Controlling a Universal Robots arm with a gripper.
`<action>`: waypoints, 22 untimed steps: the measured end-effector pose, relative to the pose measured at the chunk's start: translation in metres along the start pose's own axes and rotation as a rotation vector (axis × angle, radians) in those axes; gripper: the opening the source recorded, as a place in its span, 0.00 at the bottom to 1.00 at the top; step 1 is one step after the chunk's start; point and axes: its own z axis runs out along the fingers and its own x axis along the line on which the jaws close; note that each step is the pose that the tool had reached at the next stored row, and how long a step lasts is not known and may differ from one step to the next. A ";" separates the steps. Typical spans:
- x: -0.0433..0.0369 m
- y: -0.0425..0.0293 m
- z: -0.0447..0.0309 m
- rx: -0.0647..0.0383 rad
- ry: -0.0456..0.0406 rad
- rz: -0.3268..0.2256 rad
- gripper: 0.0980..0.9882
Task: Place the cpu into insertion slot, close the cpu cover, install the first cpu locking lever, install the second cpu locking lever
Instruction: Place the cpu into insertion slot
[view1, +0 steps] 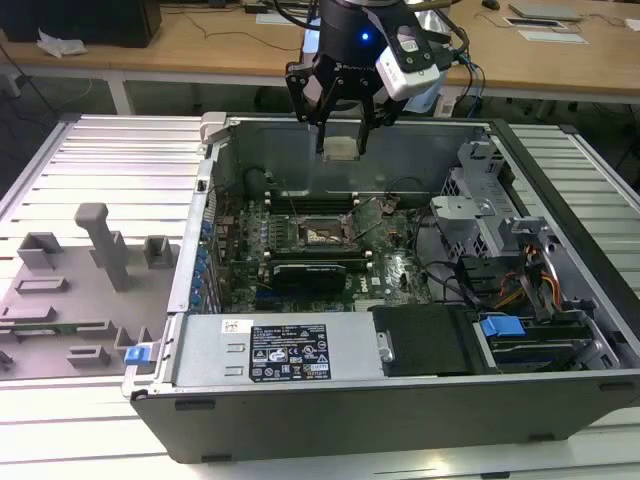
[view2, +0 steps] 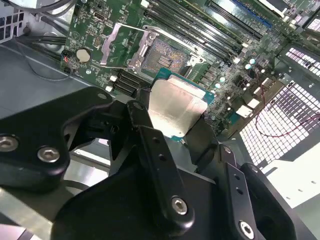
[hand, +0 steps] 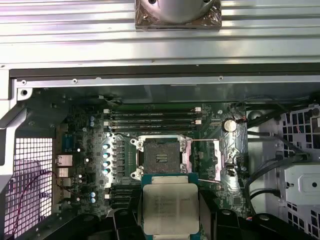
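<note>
**Current state**

The cpu (hand: 170, 209) is being held by the gripper (view1: 342, 146), whose black fingers (view2: 150, 145) are being pressed against two opposite edges of the chip. In both wrist views the pale metal top of the cpu is being presented to the cameras, with its green edge showing around the rim. The chip is being kept flat.

**Position of the cpu**

In the exterior view the cpu is being carried above the open computer case (view1: 300, 352), near the case's far wall and well above the green circuit board (view1: 395, 270). It is clear of every part of the board and is touching only the gripper.

**Socket area**

The insertion slot (hand: 161, 157) is being left uncovered, so its dark frame and its contact centre are exposed. The cpu cover (hand: 219, 160) is being held swung open and is lying just beside the slot. In the second wrist view the cover appears as a silvery frame with a window. The memory slots (hand: 150, 118) are running parallel to one side of the socket. A round coin cell (hand: 229, 124) is seated near the cover.

**Surroundings**

The case is being supported on a ribbed metal desk (view1: 100, 160). A grey fixture tray (view1: 90, 262) is lying on the desk at the exterior view's left.
</note>
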 end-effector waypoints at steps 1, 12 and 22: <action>0.0000 0.0000 0.0003 0.000 0.0000 0.000 0.50; -0.0002 -0.0027 0.0301 0.000 -0.0022 0.000 0.50; 0.0009 -0.0052 0.0567 0.000 -0.0040 0.000 0.50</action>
